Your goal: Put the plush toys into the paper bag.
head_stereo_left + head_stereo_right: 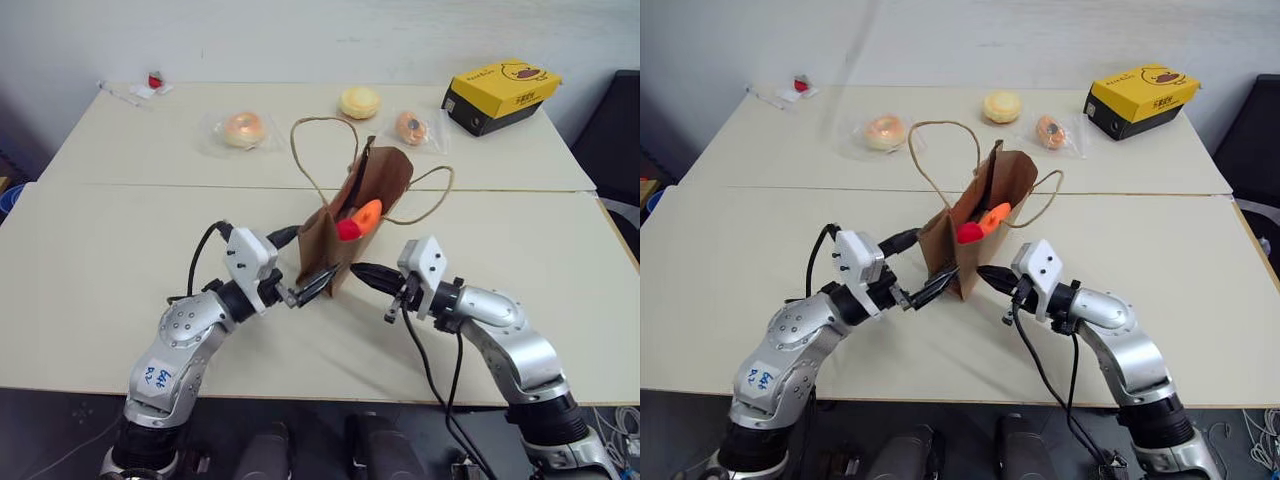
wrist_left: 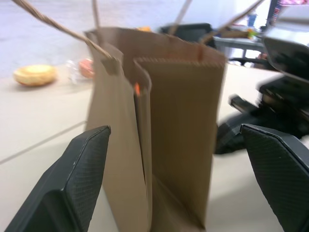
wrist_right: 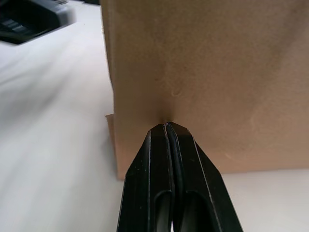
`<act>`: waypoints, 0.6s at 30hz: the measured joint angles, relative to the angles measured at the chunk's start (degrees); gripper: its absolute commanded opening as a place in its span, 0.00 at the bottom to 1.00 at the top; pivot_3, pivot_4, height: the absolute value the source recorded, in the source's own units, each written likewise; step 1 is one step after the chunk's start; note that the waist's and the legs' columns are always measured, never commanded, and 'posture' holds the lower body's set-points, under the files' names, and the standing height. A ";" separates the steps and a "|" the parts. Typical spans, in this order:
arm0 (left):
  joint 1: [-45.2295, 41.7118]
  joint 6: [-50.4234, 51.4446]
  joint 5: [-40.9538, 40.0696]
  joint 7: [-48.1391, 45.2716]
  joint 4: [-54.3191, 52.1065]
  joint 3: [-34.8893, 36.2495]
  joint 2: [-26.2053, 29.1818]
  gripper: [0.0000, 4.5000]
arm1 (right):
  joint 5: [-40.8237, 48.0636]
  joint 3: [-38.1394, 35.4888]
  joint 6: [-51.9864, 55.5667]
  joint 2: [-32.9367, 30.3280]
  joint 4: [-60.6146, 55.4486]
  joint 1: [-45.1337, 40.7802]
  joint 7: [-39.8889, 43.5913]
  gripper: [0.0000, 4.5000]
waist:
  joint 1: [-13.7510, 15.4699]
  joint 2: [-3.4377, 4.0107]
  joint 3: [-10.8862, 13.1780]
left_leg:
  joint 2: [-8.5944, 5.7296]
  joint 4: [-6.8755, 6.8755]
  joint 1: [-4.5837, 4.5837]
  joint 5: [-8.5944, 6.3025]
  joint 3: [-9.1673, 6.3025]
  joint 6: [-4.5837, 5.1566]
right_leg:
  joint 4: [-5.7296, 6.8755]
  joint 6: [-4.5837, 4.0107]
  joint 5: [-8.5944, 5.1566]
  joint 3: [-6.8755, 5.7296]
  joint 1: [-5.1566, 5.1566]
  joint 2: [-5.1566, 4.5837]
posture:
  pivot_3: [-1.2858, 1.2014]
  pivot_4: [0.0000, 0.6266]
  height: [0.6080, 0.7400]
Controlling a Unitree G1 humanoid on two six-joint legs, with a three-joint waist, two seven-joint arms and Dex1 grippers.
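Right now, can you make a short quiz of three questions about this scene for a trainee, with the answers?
1. True or false: the orange plush toy and the red plush toy sit in the mouth of the paper bag.
2. Which gripper has its fingers pressed together with the tips against the bag's side? A) left gripper B) right gripper
3. Fill in: the yellow-and-black box stands at the far ____ corner of the table, from the robot's side.

Key: 1 true. 2 B; the left gripper is open, one finger on each side of the bag. 3 right.
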 measured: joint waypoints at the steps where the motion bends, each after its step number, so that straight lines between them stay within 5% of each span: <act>1: -0.37 -0.02 0.15 0.23 0.26 -0.25 -0.49 1.00 | -0.09 0.44 -0.01 0.14 0.05 -0.48 -0.05 0.01 | -0.02 0.00 0.00 | 0.00 0.00 0.01 0.00 0.00 0.00 | 0.02 0.00 0.00 -0.01 0.00 0.00 | 0.52 0.24 1.00; 16: -3.55 -2.74 6.25 3.14 8.88 -3.39 -4.73 1.00 | -4.27 3.21 -1.67 2.89 2.17 -2.20 -0.02 0.01 | -0.02 0.00 0.00 | -0.01 0.01 0.00 0.00 0.00 -0.01 | 0.06 0.00 0.00 -0.02 0.00 0.01 | 0.52 0.24 1.00; 18: -3.55 -3.22 6.92 3.14 9.13 -3.85 -4.97 0.91 | -4.44 3.25 -1.70 2.97 2.17 -2.34 0.09 0.00 | -0.02 0.00 0.00 | -0.01 0.01 0.00 0.00 0.00 -0.01 | 0.06 0.00 0.00 -0.02 0.00 0.01 | 0.52 0.24 1.00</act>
